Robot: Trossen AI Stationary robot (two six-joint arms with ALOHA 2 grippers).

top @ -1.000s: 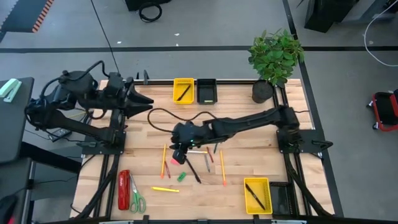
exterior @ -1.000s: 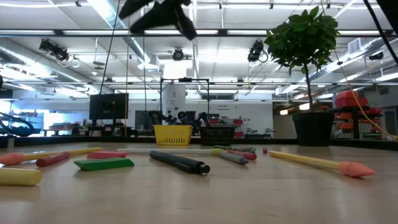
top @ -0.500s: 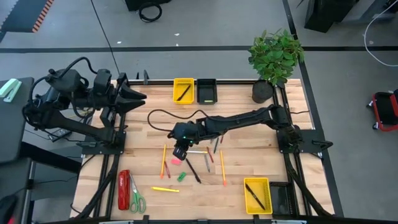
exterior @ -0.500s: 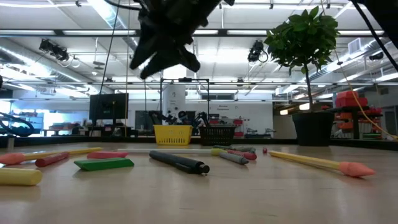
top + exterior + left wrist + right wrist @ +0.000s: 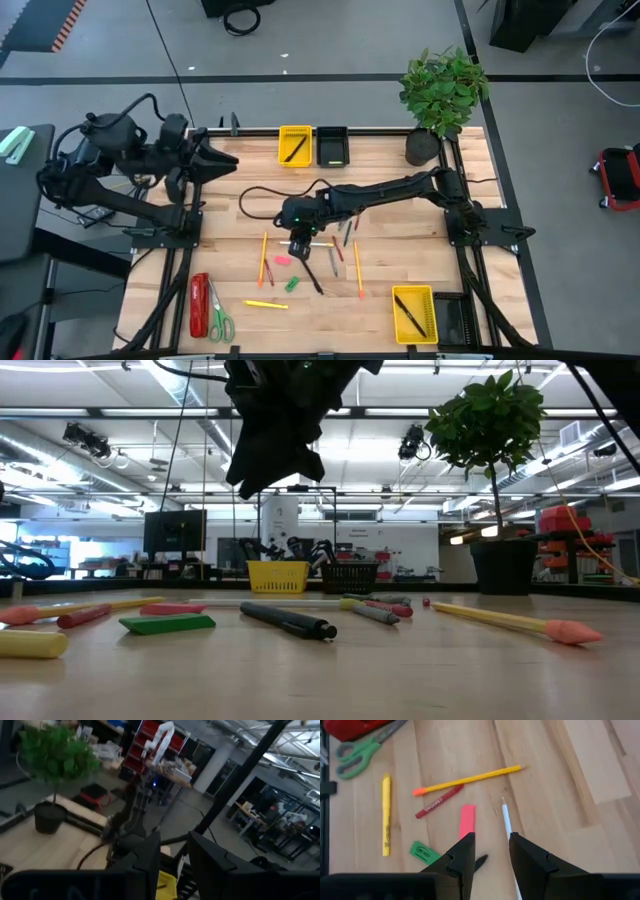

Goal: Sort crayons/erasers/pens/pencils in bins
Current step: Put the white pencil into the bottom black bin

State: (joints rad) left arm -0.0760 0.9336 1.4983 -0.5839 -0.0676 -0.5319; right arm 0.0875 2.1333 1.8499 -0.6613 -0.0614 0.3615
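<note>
From above I see the right gripper (image 5: 303, 246) over the middle of the wooden table (image 5: 400, 190), just beside the flat pink eraser block (image 5: 283, 259) and above the thin black pen (image 5: 310, 273). Its wrist view shows me more: the two dark fingers (image 5: 465, 851) are a little apart and hold nothing, and between them lies a pale beige pencil (image 5: 507, 822). In that view the eraser (image 5: 466, 821) is bright pink, with the red crayon (image 5: 436, 807) and the orange pencil (image 5: 470, 779) beside it. The low view shows only the gripper's dark body (image 5: 275, 430) hanging high. Half a second ago it was directly over the eraser; now it is shifted aside. The left gripper (image 5: 205, 160) waits at the table's far-left edge, fingers (image 5: 145, 862) slightly apart, empty.
</note>
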